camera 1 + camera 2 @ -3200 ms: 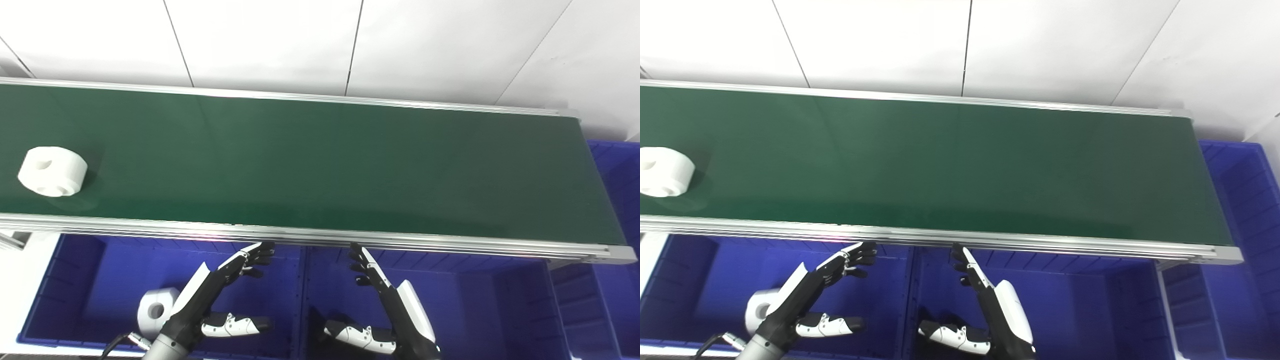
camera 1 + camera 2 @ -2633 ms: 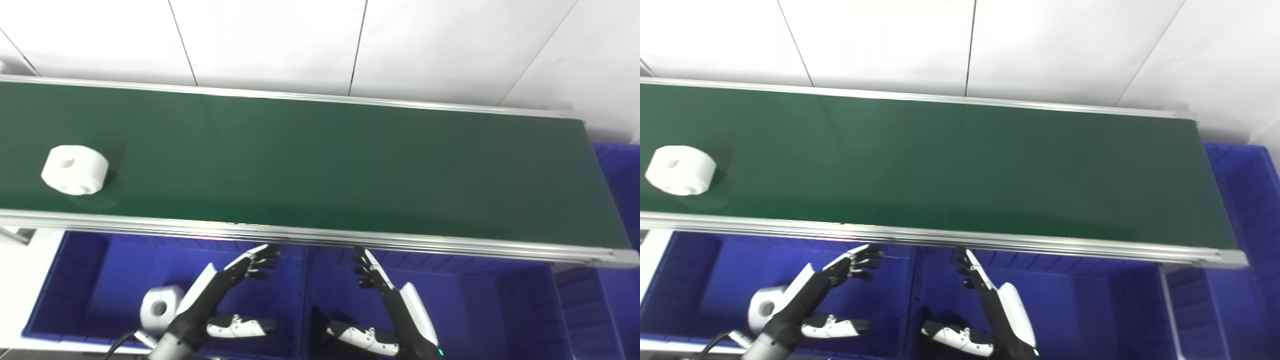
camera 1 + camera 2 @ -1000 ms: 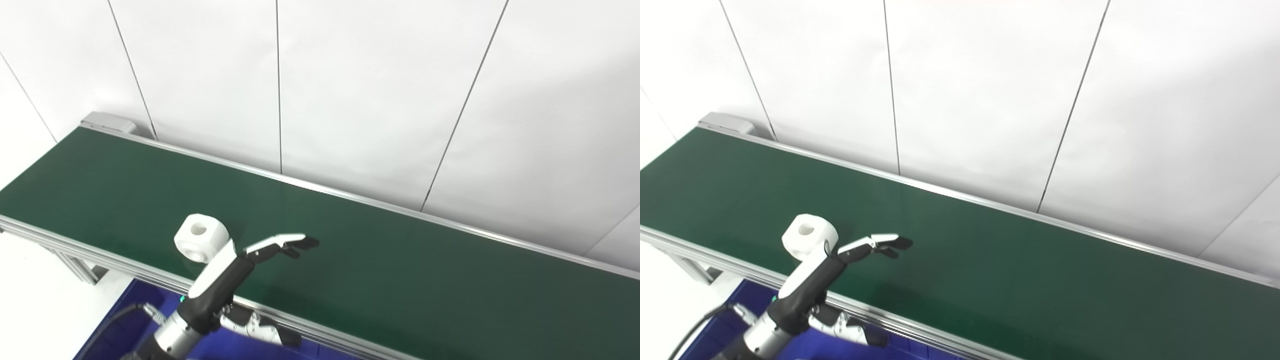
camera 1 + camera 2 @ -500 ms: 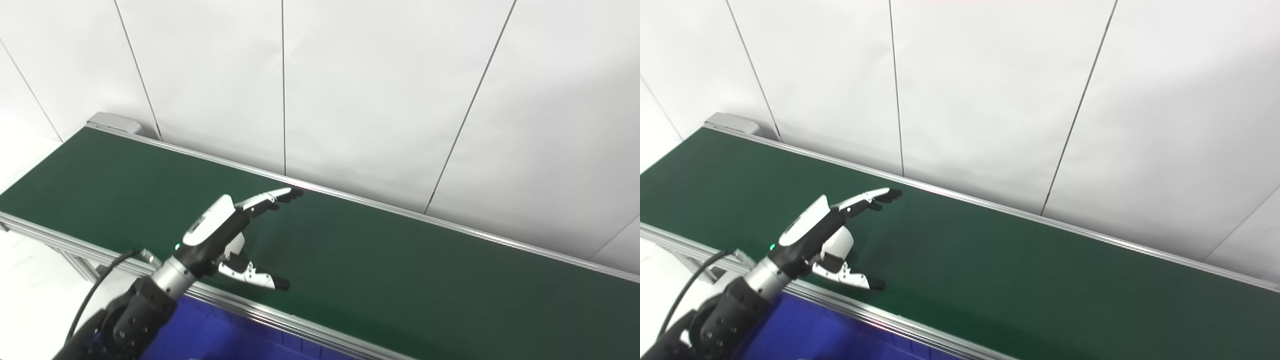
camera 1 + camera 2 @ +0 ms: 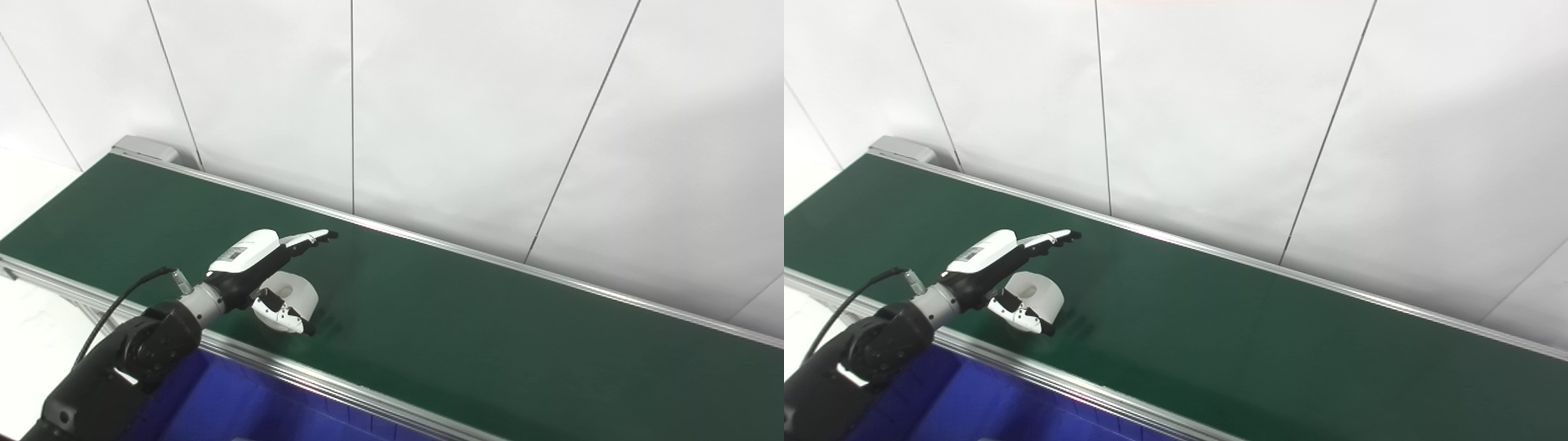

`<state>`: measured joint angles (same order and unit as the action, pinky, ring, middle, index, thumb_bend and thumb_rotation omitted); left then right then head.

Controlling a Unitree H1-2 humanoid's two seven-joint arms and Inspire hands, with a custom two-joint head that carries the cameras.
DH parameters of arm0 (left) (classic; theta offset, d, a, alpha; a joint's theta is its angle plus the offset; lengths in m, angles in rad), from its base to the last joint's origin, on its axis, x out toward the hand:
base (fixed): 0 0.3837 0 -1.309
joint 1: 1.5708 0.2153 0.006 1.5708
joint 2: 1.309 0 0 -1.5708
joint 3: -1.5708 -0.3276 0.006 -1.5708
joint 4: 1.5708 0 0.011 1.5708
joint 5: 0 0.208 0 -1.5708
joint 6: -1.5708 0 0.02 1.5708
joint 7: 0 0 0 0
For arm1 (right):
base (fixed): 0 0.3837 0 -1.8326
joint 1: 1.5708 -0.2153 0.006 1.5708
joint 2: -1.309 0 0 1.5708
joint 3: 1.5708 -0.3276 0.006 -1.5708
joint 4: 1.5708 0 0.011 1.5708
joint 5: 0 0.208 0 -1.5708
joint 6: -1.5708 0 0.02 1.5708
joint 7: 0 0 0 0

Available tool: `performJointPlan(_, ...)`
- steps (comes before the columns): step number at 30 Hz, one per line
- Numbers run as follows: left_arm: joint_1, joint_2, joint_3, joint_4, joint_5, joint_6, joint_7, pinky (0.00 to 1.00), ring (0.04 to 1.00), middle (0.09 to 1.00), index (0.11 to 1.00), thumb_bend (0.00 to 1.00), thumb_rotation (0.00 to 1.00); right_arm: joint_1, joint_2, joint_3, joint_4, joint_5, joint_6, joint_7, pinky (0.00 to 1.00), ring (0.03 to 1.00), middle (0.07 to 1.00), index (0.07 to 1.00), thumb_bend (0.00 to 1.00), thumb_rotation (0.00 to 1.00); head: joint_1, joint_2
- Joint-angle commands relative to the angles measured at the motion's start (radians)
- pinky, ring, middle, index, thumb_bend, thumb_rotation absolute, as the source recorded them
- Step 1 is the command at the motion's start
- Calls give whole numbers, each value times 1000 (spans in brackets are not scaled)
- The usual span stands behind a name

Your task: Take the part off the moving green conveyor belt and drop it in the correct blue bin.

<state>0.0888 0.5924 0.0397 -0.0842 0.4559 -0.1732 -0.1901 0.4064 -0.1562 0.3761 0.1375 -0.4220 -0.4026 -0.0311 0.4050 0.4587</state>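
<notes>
Blue bin point(image 5: 202, 401) walls show at the near left edge, below the conveyor's metal rail point(image 5: 343, 383). Beyond it, on the green conveyor belt point(image 5: 490, 331), the left hand point(image 5: 272, 269) is spread open around the white part point(image 5: 294, 295), thumb on its near side, fingers point(image 5: 312, 236) stretched above it, not yet closed. Grasp, lift and drop all seem left. White wall panels point(image 5: 465, 110) stand behind; nothing blocks the reach. No right hand shows.

Matt dark green conveyor belt point(image 5: 465, 318), brushed aluminium side rail point(image 5: 343, 392); smooth white plastic ring part point(image 5: 300, 295); my glossy black-and-white plastic left hand point(image 5: 269, 269).
</notes>
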Motion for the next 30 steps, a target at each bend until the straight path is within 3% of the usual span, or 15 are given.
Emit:
performJointPlan(1,-26,44,0,23,6,-12,-4,862,912,933,950,867,222,0,2,1,-21,1,-45,-6,712,830,880,960,798,516,-3,-1)
performJointPlan(4,-37,59,-23,68,46,-3,-11,949,936,945,963,938,261,1,0,0,-18,8,-51,-6,708,828,877,958,800,510,-1,2)
performJointPlan(8,-48,56,-35,104,79,-13,9,974,944,944,961,952,240,1,-1,-1,-20,12,-48,-4,709,825,876,956,798,508,1,2)
performJointPlan(17,-66,48,-70,171,94,-36,13,954,928,928,931,955,140,5,-3,-5,-30,18,-45,-2,725,825,874,956,790,498,3,9)
performJointPlan(19,-64,40,-69,175,69,-31,8,872,886,892,896,908,86,6,-2,-7,-32,17,-43,-4,726,824,874,954,791,500,5,9)
performJointPlan(20,-61,27,-64,191,58,-71,41,790,824,834,839,866,60,8,-2,-8,-34,16,-41,-4,724,824,874,954,792,502,6,12)
performJointPlan(21,-60,18,-61,203,51,-102,67,626,681,696,706,781,19,8,-2,-8,-36,15,-40,-3,719,824,873,954,792,504,6,12)
performJointPlan(22,-58,2,-54,221,50,-152,114,610,667,683,693,772,15,8,-2,-9,-34,18,-43,-3,718,824,873,954,792,505,6,12)
performJointPlan(24,-51,-30,-41,237,51,-215,191,450,470,514,568,557,3,6,-3,-9,-29,24,-50,-3,725,826,874,955,794,504,7,14)
performJointPlan(30,-49,-71,-37,258,3,-296,270,420,419,484,533,500,0,8,-3,-9,-34,25,-44,0,730,828,875,956,794,507,7,14)
